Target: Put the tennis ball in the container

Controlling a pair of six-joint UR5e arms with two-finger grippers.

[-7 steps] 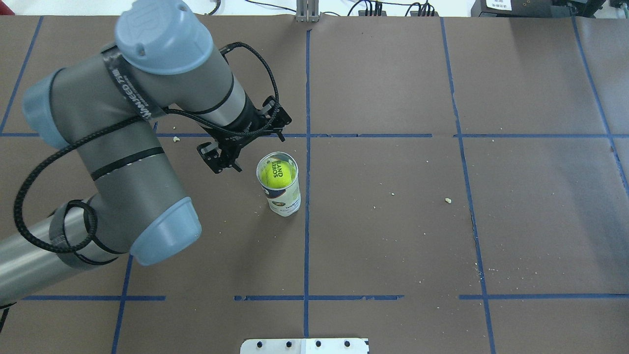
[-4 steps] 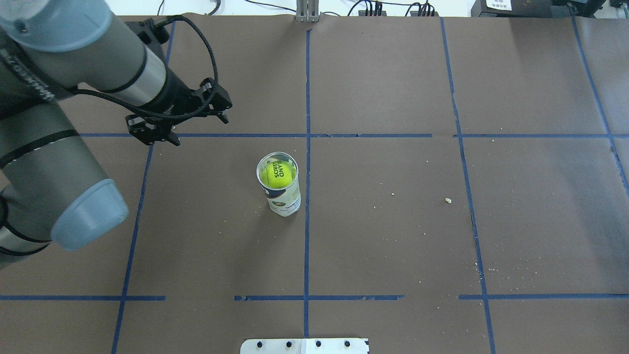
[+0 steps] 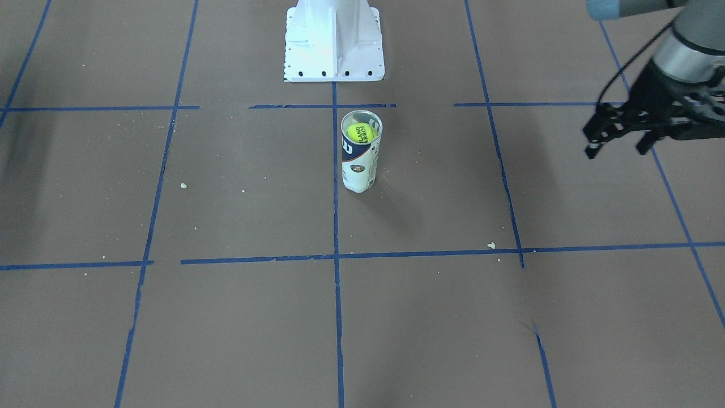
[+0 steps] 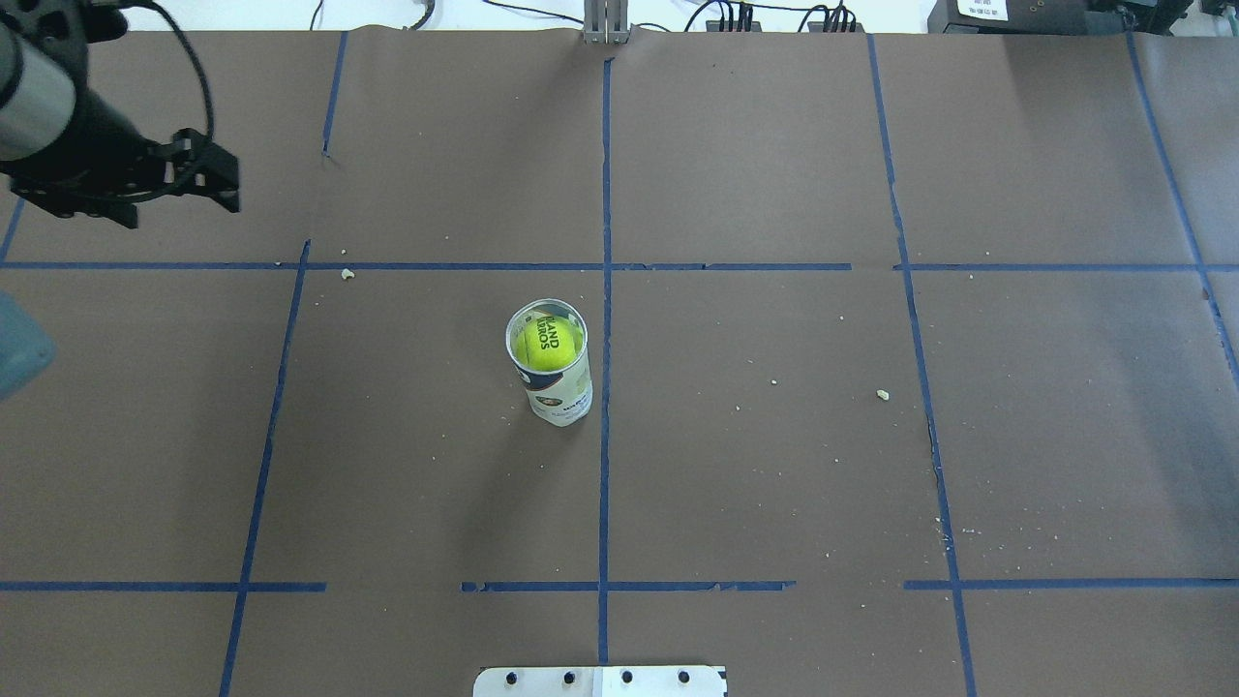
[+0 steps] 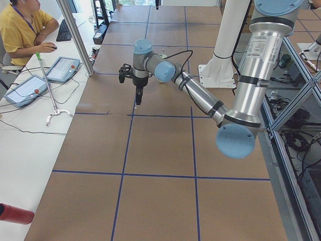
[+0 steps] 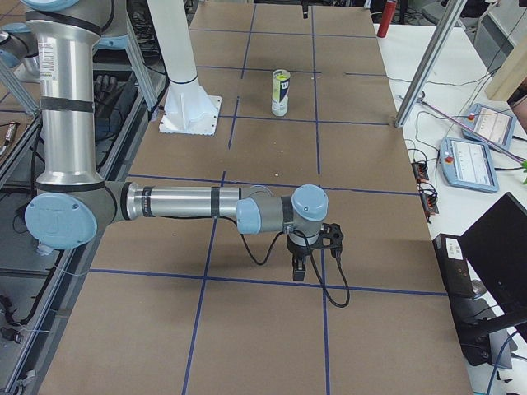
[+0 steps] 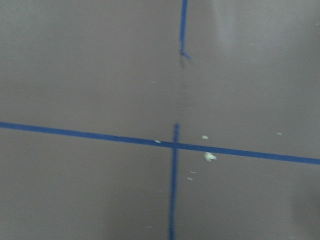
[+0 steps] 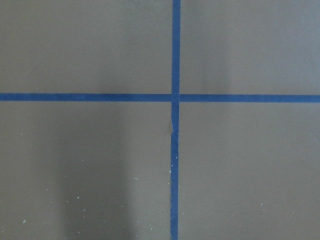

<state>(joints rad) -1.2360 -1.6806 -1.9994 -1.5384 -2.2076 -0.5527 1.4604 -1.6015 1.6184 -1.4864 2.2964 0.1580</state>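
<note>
The tennis ball (image 4: pixel 547 346) sits inside the container (image 4: pixel 563 395), high up and just under the open rim, with its dark lettering facing up. The container stands upright near the middle of the counter (image 4: pixel 774 484), just to the robot's left of the blue tape line (image 4: pixel 605 174) that runs from the robot's edge to the operators' edge. Nothing touches it. Its navy and white label faces the operators' edge, and the ball shows through the clear wall above the label.

The left tool (image 3: pixel 616 149) hangs above the counter towards the left end, nearer the operators' edge, well apart from the container. Its fingers are spread wide and hold nothing. The left wrist view is blurred and shows only brown paper, crossing tape and a few pale crumbs.

The right tool (image 6: pixel 298 270) points down over the counter towards the right end, well apart from the container. It appears only in the right side view, so I cannot tell whether it is wide or narrow. Its wrist view shows a tape cross on bare paper.

The white pedestal base (image 3: pixel 333 39) stands at the robot's edge, in line with the middle tape line. Small crumbs (image 4: pixel 882 394) lie scattered on the right half of the counter. An operator in a yellow shirt (image 5: pixel 22 30) sits at a white desk beyond the operators' edge.
</note>
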